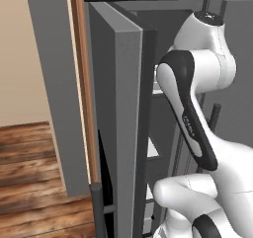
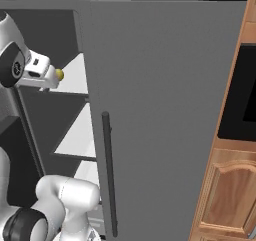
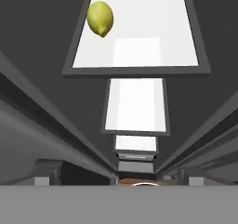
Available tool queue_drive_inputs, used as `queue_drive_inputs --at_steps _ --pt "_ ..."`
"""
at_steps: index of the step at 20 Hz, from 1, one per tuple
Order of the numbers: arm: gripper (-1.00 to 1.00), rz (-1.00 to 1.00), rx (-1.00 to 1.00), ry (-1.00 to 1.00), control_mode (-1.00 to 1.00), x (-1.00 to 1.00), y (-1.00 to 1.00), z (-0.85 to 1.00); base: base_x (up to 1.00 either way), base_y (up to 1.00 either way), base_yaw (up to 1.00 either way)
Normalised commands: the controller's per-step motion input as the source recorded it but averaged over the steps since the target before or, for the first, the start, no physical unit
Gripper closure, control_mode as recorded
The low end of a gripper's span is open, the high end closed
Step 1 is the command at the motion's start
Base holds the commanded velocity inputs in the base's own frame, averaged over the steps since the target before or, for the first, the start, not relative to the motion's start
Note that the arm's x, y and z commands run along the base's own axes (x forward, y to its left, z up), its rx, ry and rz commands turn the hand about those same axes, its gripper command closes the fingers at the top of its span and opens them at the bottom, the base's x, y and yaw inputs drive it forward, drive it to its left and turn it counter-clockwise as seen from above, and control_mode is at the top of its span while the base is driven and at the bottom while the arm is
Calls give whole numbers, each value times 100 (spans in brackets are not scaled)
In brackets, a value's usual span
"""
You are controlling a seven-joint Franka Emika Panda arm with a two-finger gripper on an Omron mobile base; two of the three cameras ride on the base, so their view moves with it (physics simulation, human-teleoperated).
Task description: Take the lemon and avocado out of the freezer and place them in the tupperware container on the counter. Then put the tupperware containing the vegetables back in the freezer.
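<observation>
The freezer [image 2: 160, 110] stands with its left door [image 1: 123, 133] swung open, and my arm reaches into the narrow compartment. The lemon [image 3: 100, 18], small and yellow-green, lies near the left edge of the top white shelf [image 3: 153, 28]. In the right base view the lemon [image 2: 60, 74] peeks out just past my gripper [image 2: 44, 77], which hovers beside it at that shelf's height [image 2: 75, 77]. The lemon sits apart from the hand, and nothing is between the open jaws. Lower white shelves [image 3: 135, 104] stack away below.
The open door's edge and its dark bar handle [image 1: 96, 207] stand close on the arm's left. The closed right door carries a long dark handle [image 2: 107, 175]. Wooden cabinets [image 2: 230, 195] and a dark oven front [image 2: 247, 90] flank the right. Wood floor [image 1: 29, 182] lies to the left.
</observation>
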Motion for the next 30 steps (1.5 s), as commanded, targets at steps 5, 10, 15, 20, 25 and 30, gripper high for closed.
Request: queue_drive_inputs --at_steps 5,10,15,20,25,30 --pt "-100 4 8 -3 -100 64 16 0 0 0 0" --pt "-100 5 11 0 -100 72 14 -1 0 0 0" --pt "-100 5 4 0 -100 81 25 -19 0 0 0" --pt "-100 5 1 0 -100 73 28 -26 0 0 0" --pt "-100 4 0 0 -100 65 20 -24 0 0 0" --pt "-100 2 0 0 -100 68 20 -25 0 0 0"
